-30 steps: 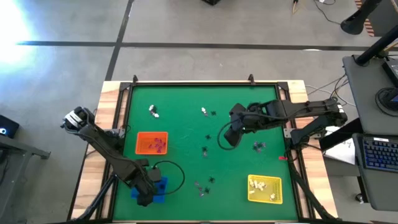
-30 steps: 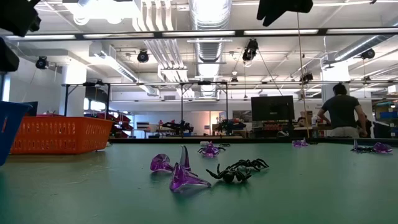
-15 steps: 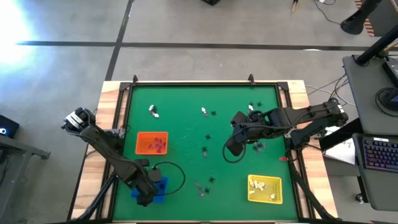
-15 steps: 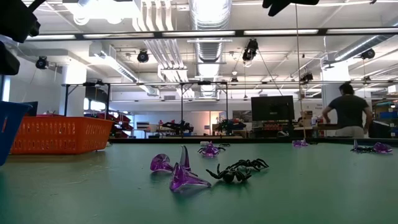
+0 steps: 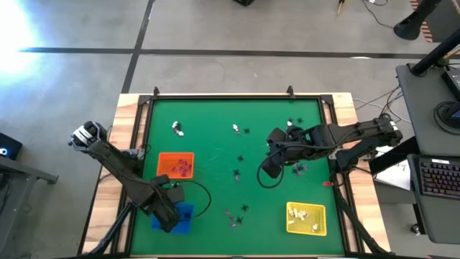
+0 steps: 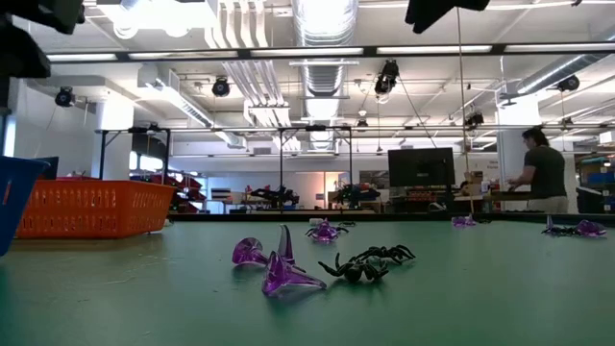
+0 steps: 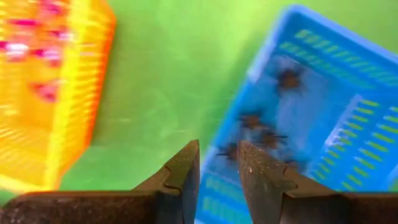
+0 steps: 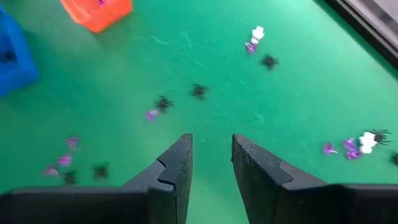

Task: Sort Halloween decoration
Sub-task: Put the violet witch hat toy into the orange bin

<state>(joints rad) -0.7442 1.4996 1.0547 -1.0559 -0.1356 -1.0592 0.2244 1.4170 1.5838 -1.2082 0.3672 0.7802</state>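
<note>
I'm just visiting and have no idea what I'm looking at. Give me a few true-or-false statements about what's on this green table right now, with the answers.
1. The blue tray holds black spiders. True.
2. The yellow tray is empty. False: it holds pale pieces.
3. The left gripper is over the blue tray's edge with a small gap between its fingers. True.
4. The right gripper is holding a purple trinket. False: nothing is between its fingers; it hangs above the green table.
5. All trinkets are already in trays. False: purple pieces and a loose spider lie on the table.
</note>
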